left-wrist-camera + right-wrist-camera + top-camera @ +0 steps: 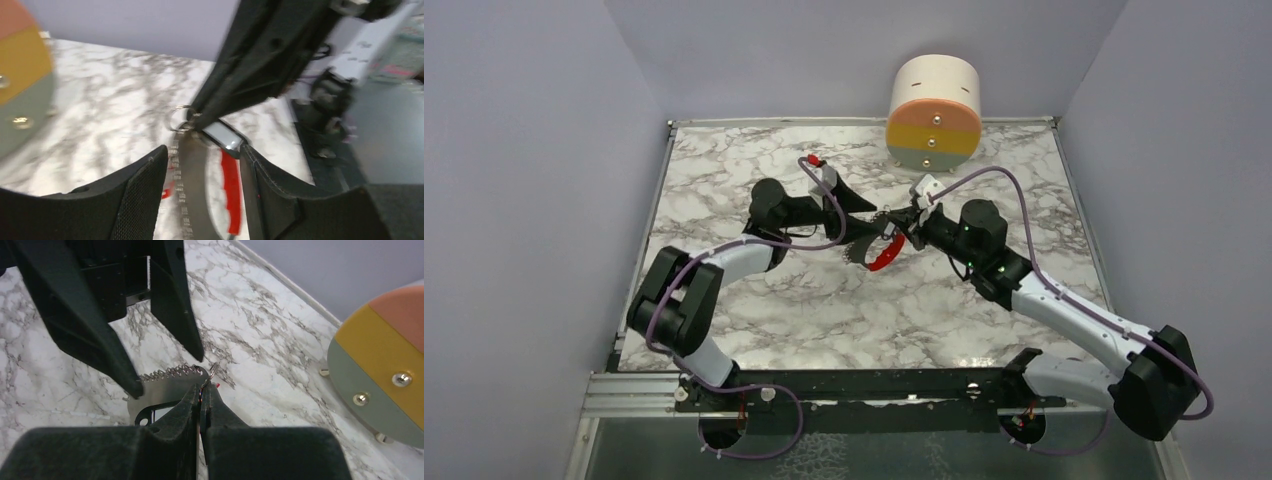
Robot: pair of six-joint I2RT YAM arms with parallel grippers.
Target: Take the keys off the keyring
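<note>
Grey-veined marble bench (754,300) filled mid-frame, lilac walls (524,150) enclosed it, left pincer (200,155) stood open, right pincer (201,390) pinched shut on the keyring (212,371)

Soft, even light throughout; the left wrist view is motion-blurred

Marble table (824,310), striped cylinder (934,115) at far edge

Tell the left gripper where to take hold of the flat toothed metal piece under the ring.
Probably pinch the toothed piece by its flat body behind the teeth, one finger on each broad face, coming from opposite the right gripper, which is shut on the ring. It is thin and wide, so the faces give the surest hold; the open left gripper faces it that way.
</note>
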